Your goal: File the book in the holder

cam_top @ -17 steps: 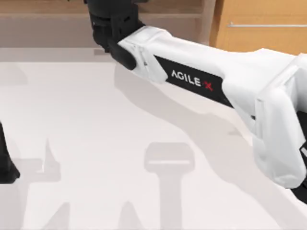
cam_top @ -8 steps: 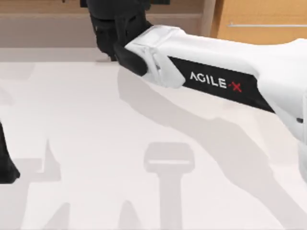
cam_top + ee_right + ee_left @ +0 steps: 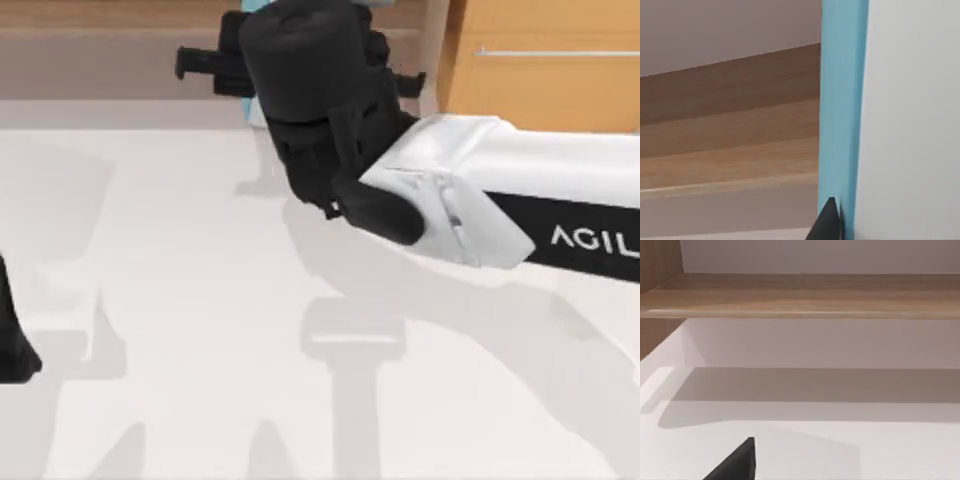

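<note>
My right gripper (image 3: 305, 70) hangs high over the back middle of the table, its black body large in the top view. It is shut on the book, whose pale-blue corner (image 3: 257, 6) peeks out behind it. In the right wrist view the book stands upright, its blue spine (image 3: 842, 100) beside a wide white face, with one black fingertip (image 3: 829, 222) pressed against it. The holder is out of view. My left gripper (image 3: 12, 345) is parked at the table's left edge, and one of its fingertips (image 3: 737, 465) shows in the left wrist view.
A wooden shelf (image 3: 120, 15) runs along the back of the white table (image 3: 180, 300), with a wooden cabinet (image 3: 545, 60) at the back right. My right arm's white link (image 3: 520, 215) stretches over the right half of the table.
My right gripper has risen toward the camera and shifted right and forward from the back edge. Its white arm link swung right with it. The left arm has not moved.
</note>
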You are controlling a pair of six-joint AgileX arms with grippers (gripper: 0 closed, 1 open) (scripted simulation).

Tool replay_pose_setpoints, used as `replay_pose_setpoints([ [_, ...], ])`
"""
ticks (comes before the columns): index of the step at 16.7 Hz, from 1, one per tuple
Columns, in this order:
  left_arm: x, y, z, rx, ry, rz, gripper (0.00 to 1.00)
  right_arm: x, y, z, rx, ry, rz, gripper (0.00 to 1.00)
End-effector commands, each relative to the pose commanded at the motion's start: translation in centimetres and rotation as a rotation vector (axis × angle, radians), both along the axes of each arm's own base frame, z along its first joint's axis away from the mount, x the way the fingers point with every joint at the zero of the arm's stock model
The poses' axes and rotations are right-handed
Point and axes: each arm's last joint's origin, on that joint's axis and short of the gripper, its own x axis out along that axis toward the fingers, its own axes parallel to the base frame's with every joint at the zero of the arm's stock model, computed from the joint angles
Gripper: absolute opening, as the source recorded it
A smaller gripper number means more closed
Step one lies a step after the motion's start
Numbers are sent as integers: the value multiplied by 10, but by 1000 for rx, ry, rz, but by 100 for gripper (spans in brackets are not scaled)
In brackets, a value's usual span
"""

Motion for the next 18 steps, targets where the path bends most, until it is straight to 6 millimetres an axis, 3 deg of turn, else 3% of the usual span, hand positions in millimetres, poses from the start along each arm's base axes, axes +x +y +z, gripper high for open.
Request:
replay_pose_setpoints([
  [4, 0, 0, 0, 0, 0, 0, 100, -24, -58, -23, 76, 120, -16, 0],
  [7, 0, 0, 0, 0, 0, 0, 100, -28, -111, -42, 178, 207, -77, 0],
  [12, 0, 0, 0, 0, 0, 0, 100, -11, -212, -61, 472, 276, -269, 0],
  [18, 0, 0, 0, 0, 0, 0, 100, 9, -339, -73, 881, 238, -488, 0],
])
